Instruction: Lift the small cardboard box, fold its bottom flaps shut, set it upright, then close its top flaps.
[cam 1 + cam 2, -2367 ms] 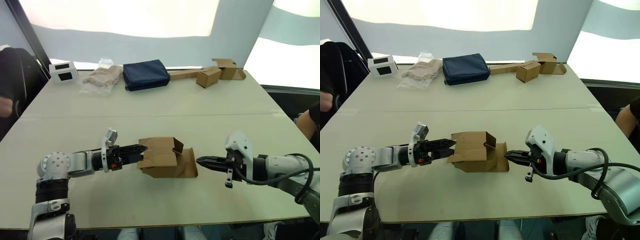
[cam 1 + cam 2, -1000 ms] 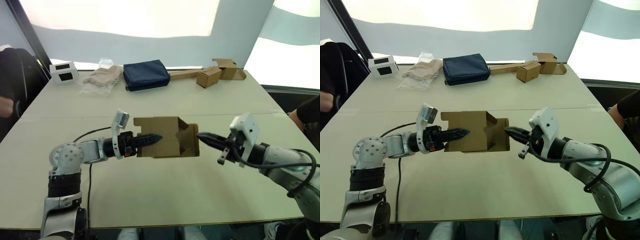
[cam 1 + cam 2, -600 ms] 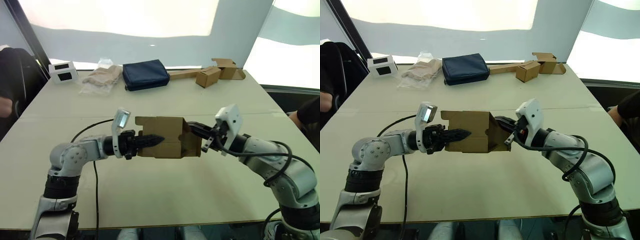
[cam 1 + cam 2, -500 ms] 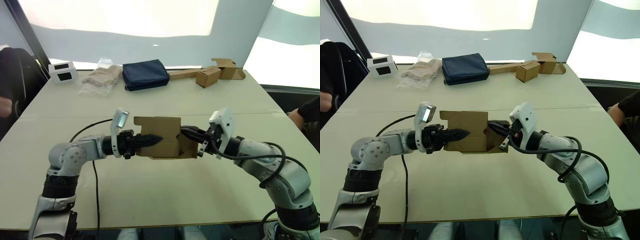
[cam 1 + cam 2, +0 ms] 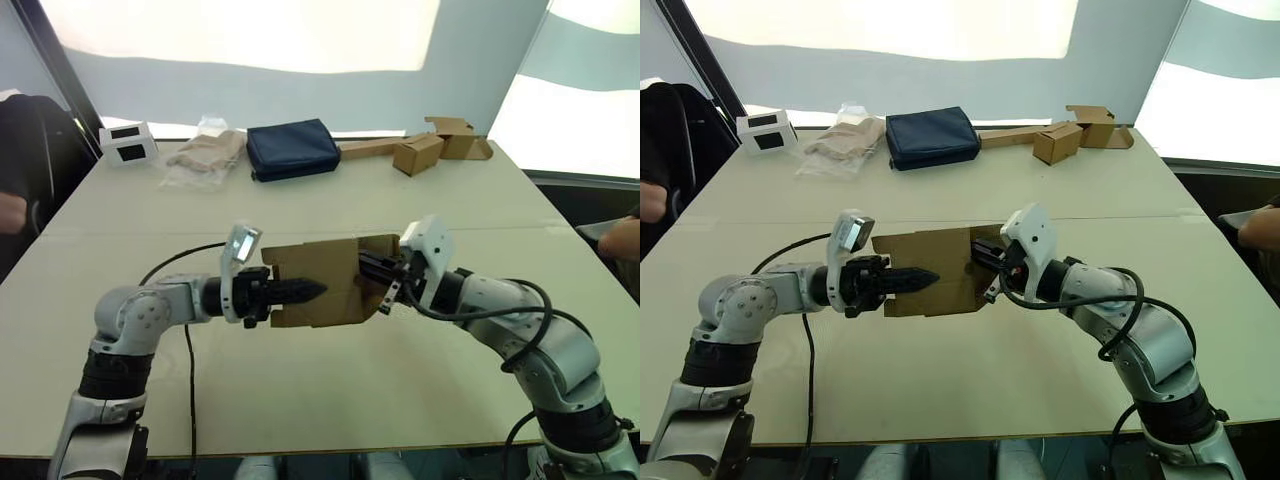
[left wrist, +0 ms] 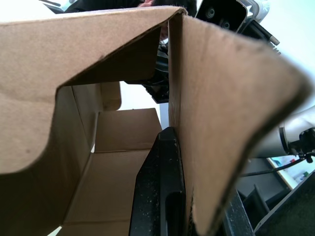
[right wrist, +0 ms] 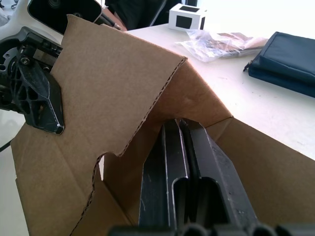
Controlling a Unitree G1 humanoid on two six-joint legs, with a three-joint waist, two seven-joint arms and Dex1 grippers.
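The small cardboard box (image 5: 315, 262) hangs on its side just above the table, between my two grippers. My left gripper (image 5: 312, 290) is shut on the box's near wall; in the left wrist view one finger (image 6: 160, 191) lies inside the box and the wall (image 6: 216, 123) runs beside it. My right gripper (image 5: 368, 266) is shut with nothing between its fingers. It pokes into the box's right end, and in the right wrist view its fingers (image 7: 182, 167) press in among the folded flaps (image 7: 123, 83). I cannot tell which end carries the bottom flaps and which the top flaps.
At the table's far side lie a navy pouch (image 5: 292, 148), a clear bag of beige stuff (image 5: 205, 155), a small white box (image 5: 127, 142) and two little boxes joined by a cardboard strip (image 5: 425, 150). A person sits at the left edge (image 5: 15, 160); a hand (image 5: 625, 235) shows at the right. The table's near part (image 5: 300, 400) is bare.
My right gripper has moved left, into the box's right end, pushing a flap inward. The box has been lifted and tipped a good way, and my left gripper has closed on it.
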